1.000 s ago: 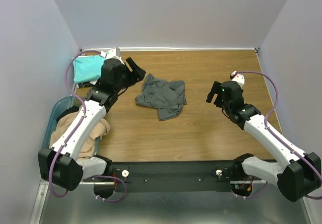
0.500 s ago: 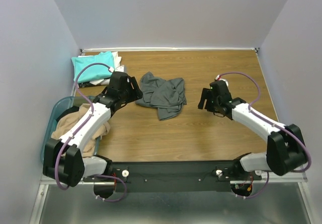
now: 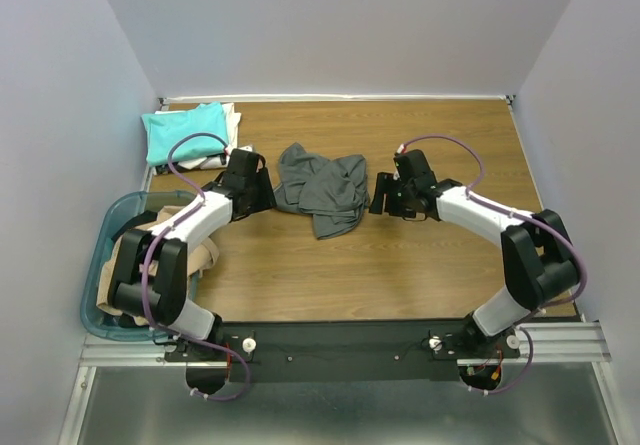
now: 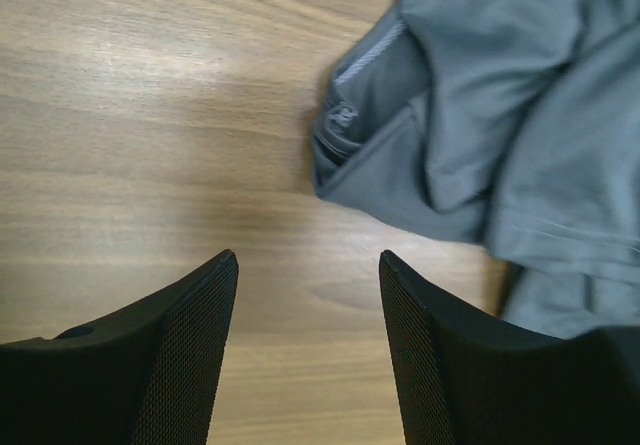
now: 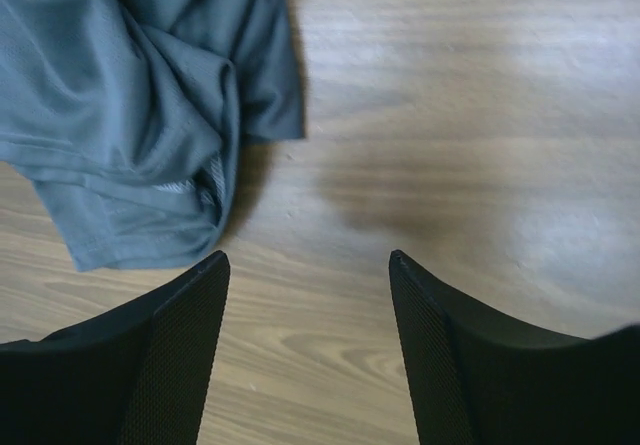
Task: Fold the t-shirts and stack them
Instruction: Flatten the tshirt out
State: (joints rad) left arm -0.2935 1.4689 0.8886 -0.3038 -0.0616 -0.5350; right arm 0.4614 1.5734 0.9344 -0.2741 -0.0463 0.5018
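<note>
Two arms flank one crumpled shirt.
- Table (image 3: 400,265): wood top.
- Basket (image 3: 95,275), near left: tan t-shirt (image 3: 122,265) inside, not yet folded.
- Dark grey t-shirt (image 3: 325,190): mid-table, bunched, layers overlapping.
- Teal t-shirt (image 3: 185,130): folded, on top of white t-shirt (image 3: 232,115), far left corner.
- Left gripper (image 3: 262,187): just left of grey cloth, jaws apart, nothing held.
- Right gripper (image 3: 380,197): just right of cloth, likewise released, only wood between fingers.

Judgement: step in hand is spreading the grey shirt flat. Recommend each gripper pinch one outer hem, not bunched layers, then draw apart evenly, low over table.
</note>
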